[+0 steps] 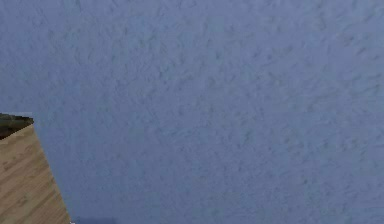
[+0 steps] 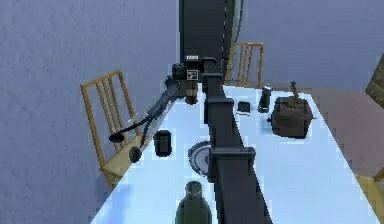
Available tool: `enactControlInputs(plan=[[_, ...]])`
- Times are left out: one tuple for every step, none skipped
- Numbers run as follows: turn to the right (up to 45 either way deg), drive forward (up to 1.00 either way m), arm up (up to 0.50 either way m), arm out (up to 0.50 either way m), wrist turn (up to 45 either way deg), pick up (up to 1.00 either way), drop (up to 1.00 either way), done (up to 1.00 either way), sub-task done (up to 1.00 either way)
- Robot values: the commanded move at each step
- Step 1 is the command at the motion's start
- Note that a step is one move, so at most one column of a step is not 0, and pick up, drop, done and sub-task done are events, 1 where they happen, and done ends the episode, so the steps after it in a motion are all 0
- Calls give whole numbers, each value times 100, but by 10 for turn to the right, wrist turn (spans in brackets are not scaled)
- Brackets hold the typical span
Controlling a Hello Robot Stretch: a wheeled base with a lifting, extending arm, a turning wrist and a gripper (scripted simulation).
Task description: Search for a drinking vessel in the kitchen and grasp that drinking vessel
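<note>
Blue-grey textured wall [image 1: 220, 100] across the forward view, with a wooden furniture corner [image 1: 25, 180], dark on top, at lower left.

Arm side view:
- Pale table [image 2: 320, 175] runs away from the camera, and the dark arm [image 2: 225, 130] reaches out over its middle.
- One wooden chair [image 2: 105, 105] stands at the table's left edge, a second chair [image 2: 247, 62] at the far end.
- A dark kettle-like object [image 2: 290, 116] stands right of the arm.
- A dark green bottle [image 2: 193, 205] is at the bottom edge.
- A round plate [image 2: 200, 155] lies partly behind the arm.
- A dark cup [image 2: 163, 143] stands on the table left of the arm, just beside the gripper [image 2: 125, 145].
- A small dark cylinder [image 2: 264, 100] stands near the kettle-like object.
- The gripper's thin fingers [image 2: 150, 108] slant down-left over the table edge. Cannot tell whether they hold anything, nor how wide they are set.
</note>
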Motion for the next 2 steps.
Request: enactControlInputs(plan=[[0, 0, 0, 0, 450, 0, 0, 0, 0], [0, 0, 0, 0, 450, 0, 0, 0, 0]])
